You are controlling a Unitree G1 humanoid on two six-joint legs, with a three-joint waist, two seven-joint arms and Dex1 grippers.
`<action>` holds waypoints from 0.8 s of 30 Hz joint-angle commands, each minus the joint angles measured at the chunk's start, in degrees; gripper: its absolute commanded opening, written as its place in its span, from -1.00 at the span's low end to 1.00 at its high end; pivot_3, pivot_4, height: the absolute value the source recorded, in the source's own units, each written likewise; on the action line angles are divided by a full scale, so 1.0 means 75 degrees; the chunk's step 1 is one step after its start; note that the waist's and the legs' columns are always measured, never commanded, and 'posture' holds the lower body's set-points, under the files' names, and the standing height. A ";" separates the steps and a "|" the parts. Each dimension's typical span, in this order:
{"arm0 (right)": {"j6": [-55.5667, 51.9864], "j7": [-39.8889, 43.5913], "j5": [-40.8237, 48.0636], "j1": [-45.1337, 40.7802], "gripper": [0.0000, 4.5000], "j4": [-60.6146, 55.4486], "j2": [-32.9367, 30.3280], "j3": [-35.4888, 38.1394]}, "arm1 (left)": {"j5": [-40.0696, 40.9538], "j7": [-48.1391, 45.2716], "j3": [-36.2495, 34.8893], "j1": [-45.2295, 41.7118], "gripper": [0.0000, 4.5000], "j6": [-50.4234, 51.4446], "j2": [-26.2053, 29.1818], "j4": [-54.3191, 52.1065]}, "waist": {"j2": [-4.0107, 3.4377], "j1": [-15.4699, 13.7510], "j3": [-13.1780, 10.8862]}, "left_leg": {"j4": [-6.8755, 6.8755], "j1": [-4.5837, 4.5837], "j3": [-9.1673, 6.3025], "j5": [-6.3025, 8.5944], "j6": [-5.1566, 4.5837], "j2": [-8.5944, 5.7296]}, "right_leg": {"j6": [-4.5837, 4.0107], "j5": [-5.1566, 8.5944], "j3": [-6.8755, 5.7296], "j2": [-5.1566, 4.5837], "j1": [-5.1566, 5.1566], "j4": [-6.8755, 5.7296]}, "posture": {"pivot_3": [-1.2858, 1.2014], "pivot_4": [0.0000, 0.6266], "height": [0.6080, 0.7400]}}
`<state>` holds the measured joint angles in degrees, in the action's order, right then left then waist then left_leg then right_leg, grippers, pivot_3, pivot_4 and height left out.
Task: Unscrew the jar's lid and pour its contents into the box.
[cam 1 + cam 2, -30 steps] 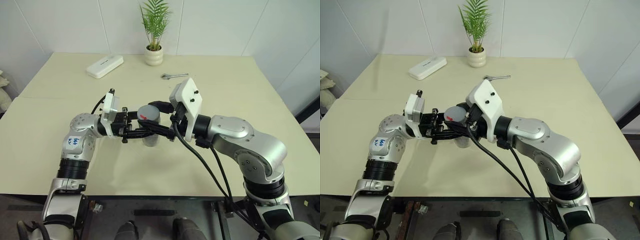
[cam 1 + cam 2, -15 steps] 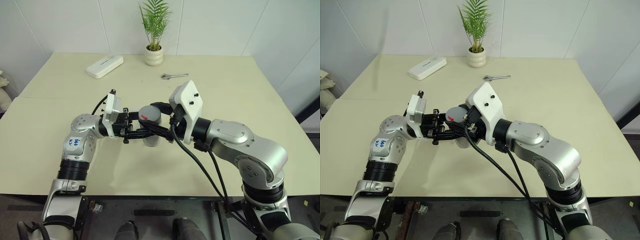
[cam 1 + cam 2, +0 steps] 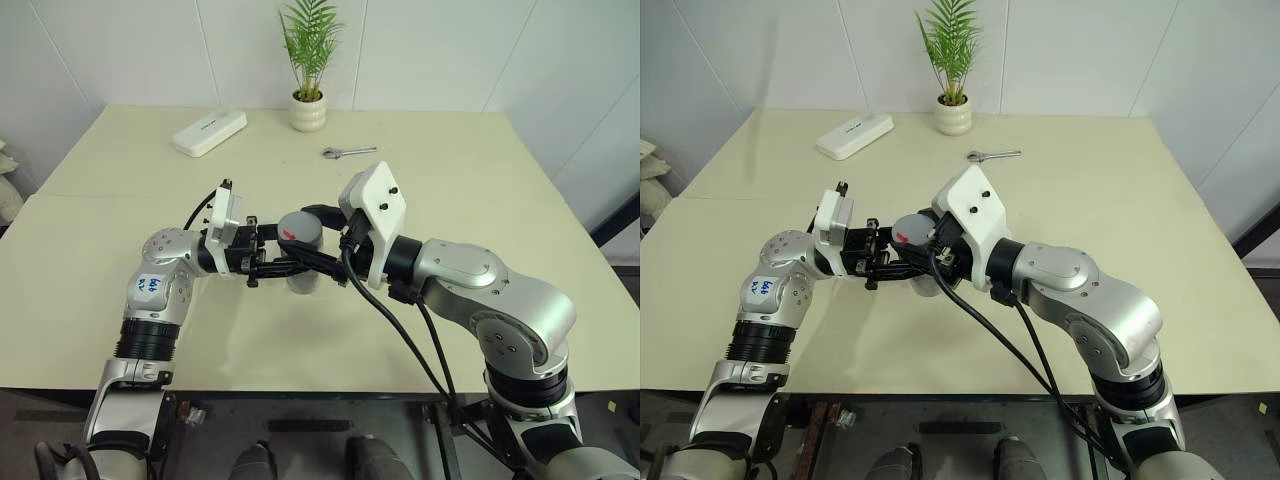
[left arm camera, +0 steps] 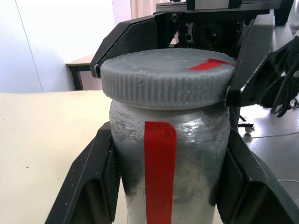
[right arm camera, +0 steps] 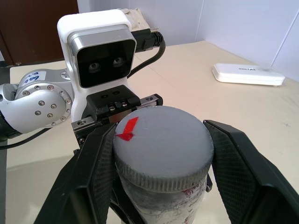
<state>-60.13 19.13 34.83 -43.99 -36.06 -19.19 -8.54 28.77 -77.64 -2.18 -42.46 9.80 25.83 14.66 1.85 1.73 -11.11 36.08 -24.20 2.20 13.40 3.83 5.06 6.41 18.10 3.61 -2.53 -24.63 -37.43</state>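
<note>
The jar (image 3: 301, 262) was held up above the middle of the table (image 3: 480, 180), a little nearer the front edge than the back one, upright, with the red stripe (image 4: 159, 172) running down its grey side. The left gripper (image 4: 163, 184) came at it from the robot's left and was clamped around the jar's body, one black finger pressed on each flank below the lid. The right gripper (image 5: 159, 163) reached in from the opposite side, and its two ribbed fingers were closed on the rim of the lid (image 5: 161, 144), which sat flat on top of the jar with its small red mark (image 5: 127, 129) showing. From where I stood I could not tell whether the lid had come loose at all.

Toward the back edge stood a white plant pot (image 3: 307, 111) with a green palm, near the centre of that edge. A flat white oblong case (image 3: 209, 132) lay toward the back left corner, and a small metal wrench (image 3: 348, 152) lay just in front of the pot, slightly to the right.
</note>
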 commanded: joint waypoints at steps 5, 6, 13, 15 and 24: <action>0.0008 -0.0270 -0.0167 0.0021 0.57 0.0074 0.0013 0.0312 | 0.0092 -0.0324 0.0164 -0.0184 -0.03 -0.0254 -0.0091 -0.0337 | 0.0000 -0.0009 0.0000 | 0.0000 0.0000 0.0000 0.0000 0.0000 0.0000 | 0.0000 0.0000 0.0000 0.0000 0.0001 0.0001 | 0.03 -0.52 1.00; 0.0014 -0.0281 -0.0166 0.0019 0.72 0.0079 0.0019 0.0321 | 0.0088 -0.0329 0.0173 -0.0185 -0.03 -0.0268 -0.0086 -0.0324 | 0.0000 -0.0010 0.0000 | 0.0000 0.0000 0.0000 0.0000 0.0000 0.0000 | 0.0000 0.0000 0.0000 -0.0001 0.0001 0.0001 | 0.03 -0.52 1.00; 0.0045 -0.0309 -0.0149 0.0007 0.99 0.0093 -0.0012 0.0293 | 0.0110 -0.0347 0.0186 -0.0210 -0.03 -0.0296 -0.0088 -0.0282 | 0.0000 0.0007 0.0000 | -0.0004 0.0001 -0.0001 0.0000 0.0000 0.0000 | 0.0000 0.0000 0.0001 0.0001 -0.0001 0.0001 | 0.03 -0.52 1.00; 0.0032 -0.0295 -0.0121 0.0011 0.99 0.0080 -0.0020 0.0304 | 0.0118 -0.0350 0.0190 -0.0210 -0.03 -0.0291 -0.0092 -0.0291 | 0.0000 0.0002 0.0000 | -0.0002 0.0000 0.0000 0.0000 0.0000 0.0000 | 0.0000 0.0000 0.0001 0.0000 0.0000 0.0004 | 0.03 -0.52 1.00; -0.0051 -0.0249 -0.0005 0.0019 0.99 -0.0036 -0.0061 0.0354 | 0.0128 -0.0369 0.0144 -0.0261 -0.03 -0.0308 -0.0070 -0.0175 | 0.0000 0.0002 0.0000 | -0.0003 0.0000 0.0000 0.0000 0.0000 0.0000 | 0.0000 0.0000 0.0001 0.0000 0.0000 0.0004 | 0.03 -0.52 1.00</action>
<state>-60.30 17.96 34.87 -43.88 -35.26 -19.14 -8.42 28.74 -79.26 -0.47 -42.62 8.64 25.11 14.53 1.85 1.75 -11.11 36.06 -24.20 2.19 13.40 3.83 5.06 6.41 18.10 3.62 -2.53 -24.63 -37.41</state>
